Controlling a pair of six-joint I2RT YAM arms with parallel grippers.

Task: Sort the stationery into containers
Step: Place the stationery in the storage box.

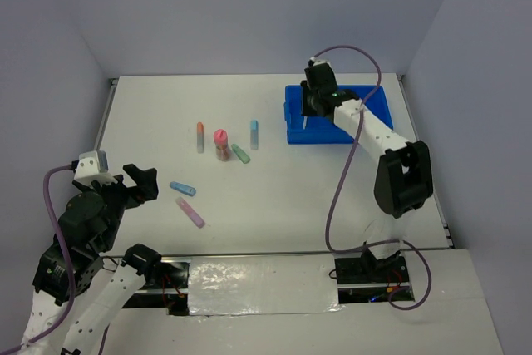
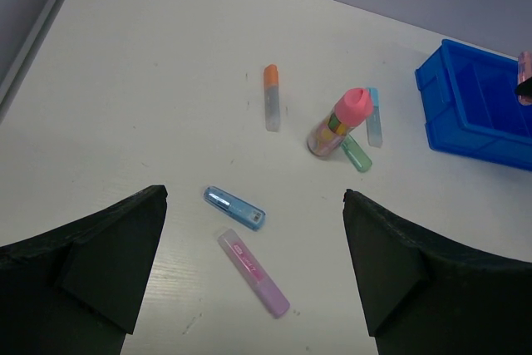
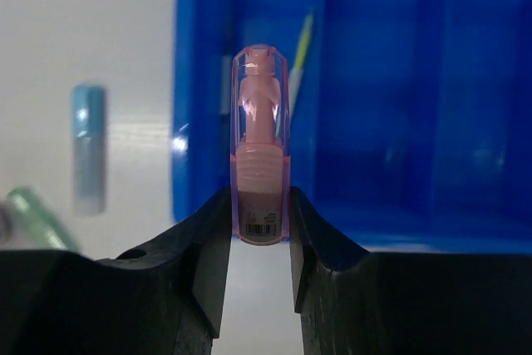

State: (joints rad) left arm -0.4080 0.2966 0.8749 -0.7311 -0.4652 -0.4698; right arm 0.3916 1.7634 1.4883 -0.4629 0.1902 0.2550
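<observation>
- Grip check: I read the right gripper (image 3: 259,226) as clamped on a translucent pink plastic highlighter (image 3: 259,122), pinched at its barcoded end.
- That highlighter hangs over the rim of the bright blue rectangular plastic tray (image 3: 374,122), which sits at the far right of the white worktop (image 1: 332,197).
- Inside the tray I can make out a thin yellow stick (image 3: 302,47) leaning in one compartment.
- My left gripper (image 2: 253,195) is spread wide with nothing in it, above the worktop's near left.
- Just below it lie a short blue highlighter (image 2: 234,208) and a purple highlighter (image 2: 253,273), close together but apart.
- Further out: an orange-capped highlighter (image 2: 271,97), alone.
- Beyond that, a stubby pink-capped tube (image 2: 337,122) stands upright, with a green highlighter (image 2: 357,154) and a pale blue highlighter (image 2: 374,118) just beside it.
</observation>
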